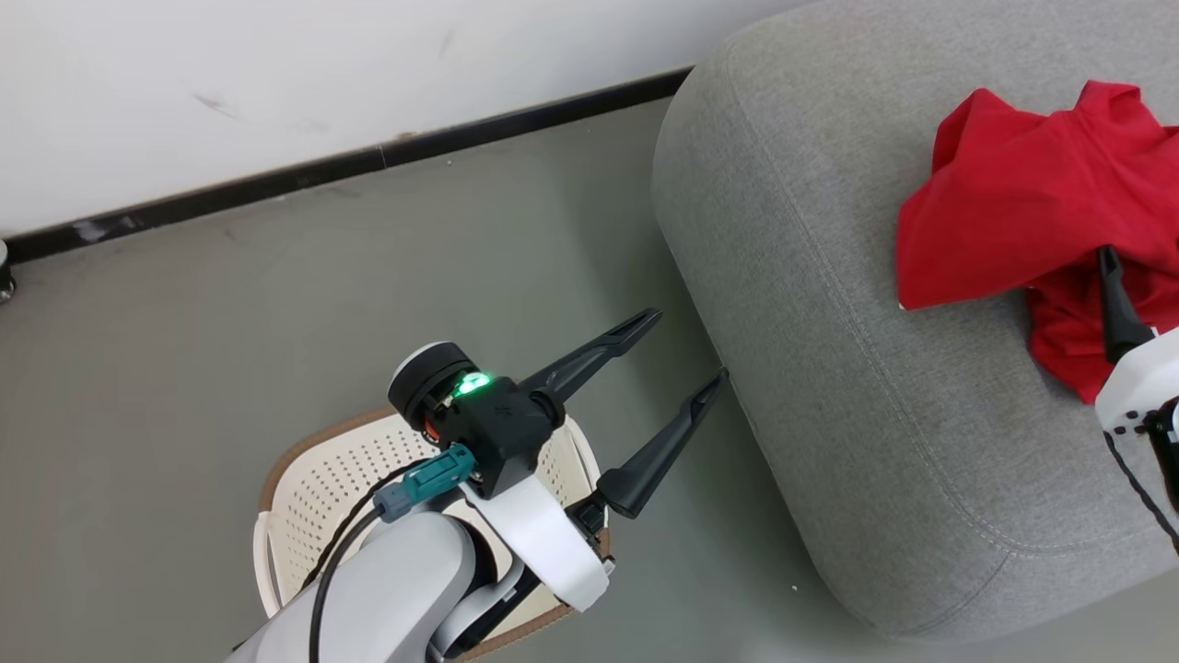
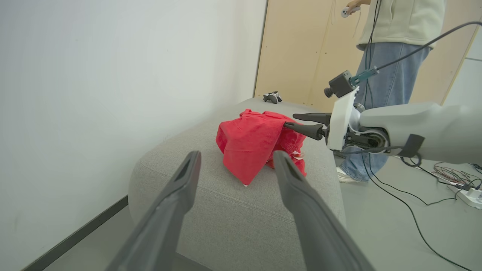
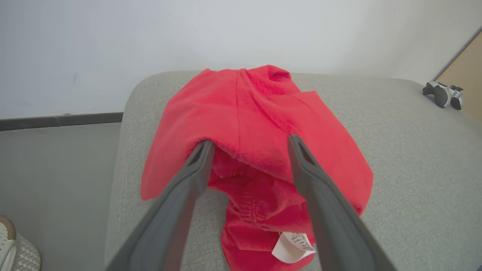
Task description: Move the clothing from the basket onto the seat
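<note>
Grey floor [image 1: 276,304] runs to a white wall [image 1: 276,74] with a dark skirting [image 1: 368,161]. On the light-grey seat [image 1: 829,387], the red clothing [image 1: 1004,221] lies heaped toward the robot's right. Right tool [image 3: 251,142]: spread, fingertips touching the fabric either side of a fold, pinching nothing. Left tool [image 1: 691,343]: spread, empty, poised above the basket [image 1: 313,488], pointing toward the seat. The basket lies below and behind the left tool, so the left arm is nearer. Its interior appears empty, though the arm hides part.
</note>
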### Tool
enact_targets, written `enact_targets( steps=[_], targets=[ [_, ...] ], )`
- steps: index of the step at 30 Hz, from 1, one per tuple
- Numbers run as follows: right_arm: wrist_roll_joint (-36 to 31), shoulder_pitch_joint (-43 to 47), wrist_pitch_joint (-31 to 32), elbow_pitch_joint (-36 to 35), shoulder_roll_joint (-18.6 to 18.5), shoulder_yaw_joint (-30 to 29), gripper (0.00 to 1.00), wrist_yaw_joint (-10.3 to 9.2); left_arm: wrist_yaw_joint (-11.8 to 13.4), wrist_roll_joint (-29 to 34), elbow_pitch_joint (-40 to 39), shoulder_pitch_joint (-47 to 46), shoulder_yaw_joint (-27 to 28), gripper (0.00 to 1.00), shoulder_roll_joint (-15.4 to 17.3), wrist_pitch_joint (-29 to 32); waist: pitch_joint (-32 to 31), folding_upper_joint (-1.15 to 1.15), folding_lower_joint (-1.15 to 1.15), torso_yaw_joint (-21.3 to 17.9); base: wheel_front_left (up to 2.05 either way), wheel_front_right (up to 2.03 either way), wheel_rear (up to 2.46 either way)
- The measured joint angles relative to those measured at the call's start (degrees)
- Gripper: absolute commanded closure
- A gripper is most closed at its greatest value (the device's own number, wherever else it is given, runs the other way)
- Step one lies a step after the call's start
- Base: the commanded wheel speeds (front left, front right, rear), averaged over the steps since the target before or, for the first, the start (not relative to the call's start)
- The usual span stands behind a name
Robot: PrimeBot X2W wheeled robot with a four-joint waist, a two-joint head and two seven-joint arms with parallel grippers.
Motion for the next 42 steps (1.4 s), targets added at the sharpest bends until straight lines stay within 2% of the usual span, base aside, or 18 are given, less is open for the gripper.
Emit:
enact_targets(
  steps=[11, 20, 32, 42],
  targets=[
    [0.48, 1.1, -0.6, -5.13, -0.02, 4.67, 0.0, 0.0, 0.04, -1.42, 1.68, 2.49, 1.56, 0.0, -0.05, -0.96, -3.4, 0.0, 0.0, 0.18, 0.0, 0.0, 0.0],
    [1.11, 1.09, -0.53, -9.72, 1.57, 9.37, 0.0, 0.0, 1.32, -1.94, 2.32, 4.59, 3.44, 0.0, -0.05, -1.85, -5.52, 0.0, 0.0, 1.91, 0.0, 0.0, 0.0],
    [3.07, 1.14, -0.15, -13.99, 5.42, 13.66, 0.0, 0.0, 5.47, -3.01, 4.5, 8.61, 8.13, 0.0, 1.23, -2.35, -7.89, 0.0, 0.0, 6.23, 0.0, 0.0, 0.0],
    [3.07, 2.99, -0.51, -15.97, 7.91, 13.72, 0.0, 0.0, 9.69, -2.91, 6.71, 11.91, 11.79, 0.0, 2.16, -2.37, -9.72, 0.0, 0.0, 9.91, 0.0, 0.0, 0.0]
  ],
)
